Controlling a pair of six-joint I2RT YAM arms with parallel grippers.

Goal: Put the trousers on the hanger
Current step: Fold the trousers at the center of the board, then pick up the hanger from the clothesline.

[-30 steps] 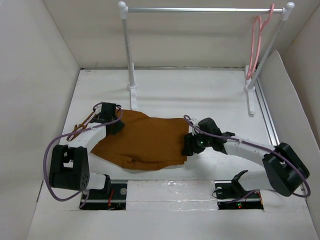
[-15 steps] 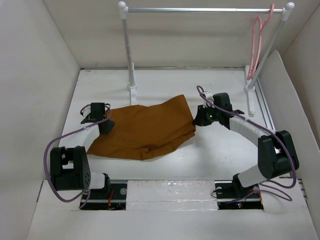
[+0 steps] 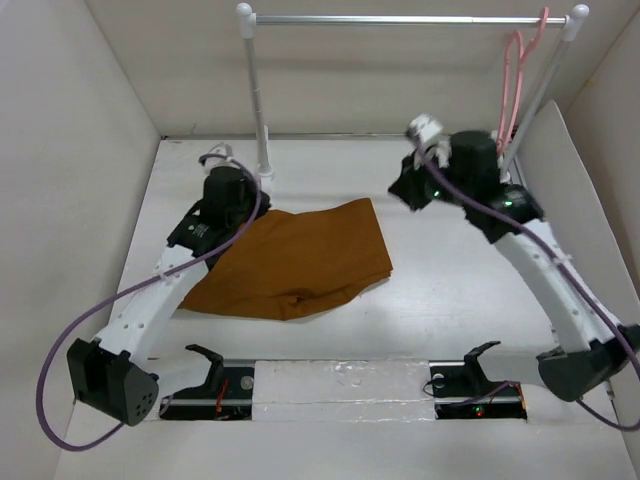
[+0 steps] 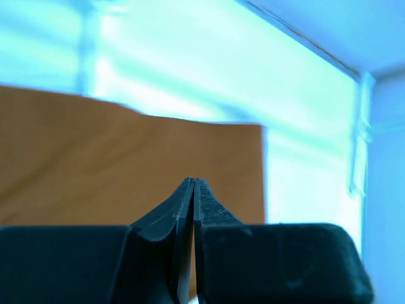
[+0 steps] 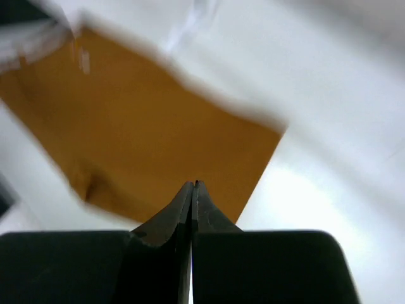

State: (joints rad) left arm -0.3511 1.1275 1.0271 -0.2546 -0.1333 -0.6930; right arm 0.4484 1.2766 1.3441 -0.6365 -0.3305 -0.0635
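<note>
White walls box in your workspace, and the white tabletop (image 3: 450,300) runs from the arm bases at the near edge back to a clothes rail.

Left of center on that tabletop, the trousers (image 3: 290,260) lie in a loosely folded, flat rust-brown heap with some creases along the near edge. Neither tool has hold of them.

Your left tool (image 4: 193,183) is raised over the left end of the cloth. Its wrist view shows the two fingers pressed tip to tip with nothing between them, and the trousers spread out below and beyond.

Your right tool (image 5: 193,185) is raised to the right of the trousers and further back, well apart from the cloth. Its fingers also meet with nothing caught in them. That view is blurred.

At the back, the silver rail (image 3: 400,19) spans two white posts. The pink hanger (image 3: 512,85) hangs from the rail's right end, beside the right post, far from the trousers.
</note>
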